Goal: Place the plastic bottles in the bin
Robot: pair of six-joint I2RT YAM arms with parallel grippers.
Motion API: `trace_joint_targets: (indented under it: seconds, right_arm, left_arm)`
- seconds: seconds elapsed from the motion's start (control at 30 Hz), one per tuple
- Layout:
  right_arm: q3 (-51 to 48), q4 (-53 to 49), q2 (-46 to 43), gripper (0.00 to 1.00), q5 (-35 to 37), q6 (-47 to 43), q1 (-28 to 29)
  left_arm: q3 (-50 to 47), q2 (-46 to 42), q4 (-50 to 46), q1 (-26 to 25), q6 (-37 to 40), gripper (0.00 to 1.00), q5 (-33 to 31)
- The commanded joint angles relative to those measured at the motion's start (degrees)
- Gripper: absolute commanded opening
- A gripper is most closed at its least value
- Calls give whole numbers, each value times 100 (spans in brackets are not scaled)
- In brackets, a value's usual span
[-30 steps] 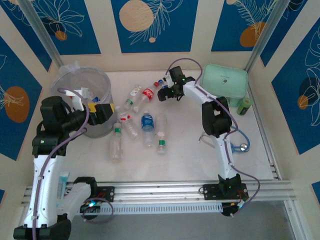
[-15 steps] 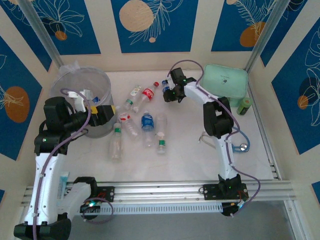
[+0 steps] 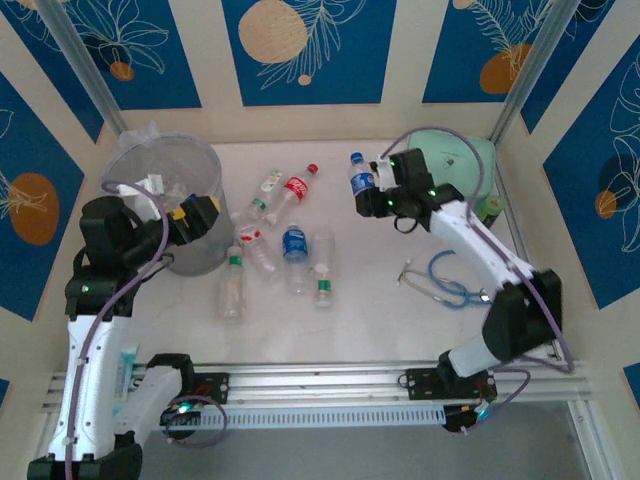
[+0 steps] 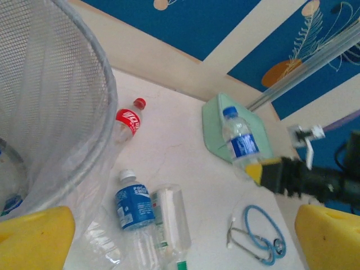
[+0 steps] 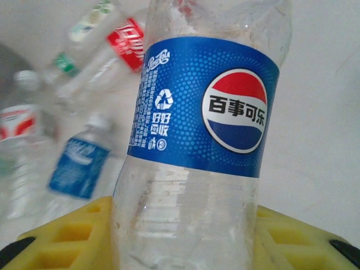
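My right gripper (image 3: 376,192) is shut on a clear plastic bottle with a blue label (image 3: 362,181) and a blue cap, held up off the table; in the right wrist view the bottle (image 5: 207,112) sits between both yellow fingers (image 5: 62,236). Several more plastic bottles lie mid-table: a red-label one (image 3: 293,188), a blue-label one (image 3: 293,243) and clear ones (image 3: 232,285). The grey mesh bin (image 3: 195,255), lined with a clear bag, stands at the left. My left gripper (image 3: 203,214) is open beside the bin's near-right wall (image 4: 67,112), with nothing between its fingers (image 4: 34,239).
A mint green zip case (image 3: 470,165) lies at the back right, with a small green can (image 3: 490,211) beside it. A blue stethoscope (image 3: 450,285) lies on the table under the right arm. Patterned walls close in the back and both sides.
My right gripper closed on the blue-label bottle near the back, lifted it and carried it rightward. The left gripper drew back a little toward the bin, still open.
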Motion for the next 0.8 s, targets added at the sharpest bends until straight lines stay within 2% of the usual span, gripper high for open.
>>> trace_joint_targets:
  seconds: [0.0, 0.03, 0.2, 0.33, 0.5, 0.63, 0.77]
  right_arm:
    - [-765, 544, -794, 12, -1194, 474, -31]
    - [-932, 623, -1006, 2, -1505, 584, -67]
    - [-1551, 1216, -1627, 0, -2606, 680, -31]
    - [-1864, 1650, -1885, 0, -2671, 594, 260]
    - [-2172, 2197, -1969, 0, -2654, 570, 720]
    - [-2468, 2670, -2158, 0, -2259, 249, 1370]
    - [-2403, 2708, -2047, 0, -2303, 176, 1573]
  left_arm:
    - [23, -171, 637, -266, -579, 100, -439]
    - [-2, -248, 743, -403, -661, 100, -636]
    - [-132, -279, 1212, -1176, -912, 100, -1263]
    - [-170, 189, 1547, -2223, -790, 100, -1886]
    - [-236, 774, 2084, -3181, -639, 100, -2563]
    - [-271, 1159, 2523, -3509, -768, 100, -2639]
    - [-339, 1439, 2853, -3641, -980, 98, -2726]
